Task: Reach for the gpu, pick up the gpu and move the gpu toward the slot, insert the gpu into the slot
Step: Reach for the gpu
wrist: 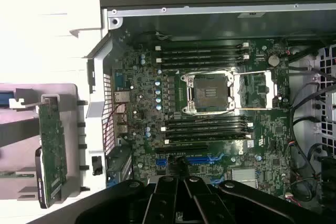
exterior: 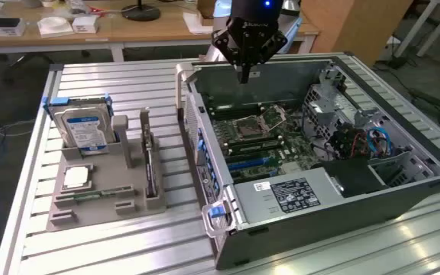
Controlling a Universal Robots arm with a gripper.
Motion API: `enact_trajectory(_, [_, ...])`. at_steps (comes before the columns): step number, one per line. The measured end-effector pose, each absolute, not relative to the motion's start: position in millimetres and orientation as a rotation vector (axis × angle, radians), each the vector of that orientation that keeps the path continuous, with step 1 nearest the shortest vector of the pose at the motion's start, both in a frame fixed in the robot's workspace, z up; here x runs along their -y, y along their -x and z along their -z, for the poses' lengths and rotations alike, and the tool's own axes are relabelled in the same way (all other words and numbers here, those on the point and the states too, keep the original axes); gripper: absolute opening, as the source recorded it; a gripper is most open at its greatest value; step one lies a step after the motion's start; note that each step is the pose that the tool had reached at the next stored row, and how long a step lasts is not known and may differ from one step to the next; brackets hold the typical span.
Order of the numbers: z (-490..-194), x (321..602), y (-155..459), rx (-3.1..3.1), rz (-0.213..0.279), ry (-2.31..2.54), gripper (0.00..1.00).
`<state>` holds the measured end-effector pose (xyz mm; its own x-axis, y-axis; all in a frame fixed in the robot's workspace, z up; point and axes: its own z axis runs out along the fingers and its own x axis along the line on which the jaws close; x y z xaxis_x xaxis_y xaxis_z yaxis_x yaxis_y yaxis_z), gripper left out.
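The gpu (exterior: 150, 166) stands on edge in a slot of the grey holder (exterior: 121, 172), at the exterior view's left of the open computer case. In the wrist view the gpu (wrist: 52, 150) shows its green circuit face and dark edge. My gripper (exterior: 244, 77) hangs above the far end of the case, well away from the gpu, with its fingers together and nothing between them. Its black fingers (wrist: 167, 195) point down over the green motherboard (wrist: 142, 87). Just beyond the fingers lies the slot (wrist: 181, 148), a long black strip beside blue strips (wrist: 203, 159).
A silver hard drive with a blue label (exterior: 85, 129), a processor chip (exterior: 76, 177) and a slim memory stick (exterior: 90, 196) also sit in the holder. The square processor socket (wrist: 207, 93) is mid-board. Cables (exterior: 377, 143) and case walls (exterior: 204, 143) surround the board. A wooden desk (exterior: 128, 28) stands behind.
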<state>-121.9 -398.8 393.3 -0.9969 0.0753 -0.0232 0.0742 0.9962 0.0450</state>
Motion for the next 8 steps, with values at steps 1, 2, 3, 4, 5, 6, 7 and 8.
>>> enact_trajectory(1, [-393.3,398.9,121.9,-3.114,-0.069,-0.117,0.1])
enact_trajectory(2, [-393.3,398.9,121.9,-3.114,-0.069,-0.117,0.1])
enact_trajectory(3, [-393.3,398.8,122.2,-3.114,-0.069,-0.117,0.1])
enact_trajectory(4, [-393.2,398.8,123.6,-3.114,-0.069,-0.117,0.1])
enact_trajectory(5, [-393.3,398.8,125.6,-3.114,-0.069,-0.117,0.1])
enact_trajectory(6, [-393.3,398.8,128.3,-3.114,-0.069,-0.117,0.1])
enact_trajectory(7, [-393.3,398.8,131.1,-3.114,-0.069,-0.117,0.1])
enact_trajectory(8, [-393.3,398.8,134.3,-3.114,-0.069,-0.117,0.1])
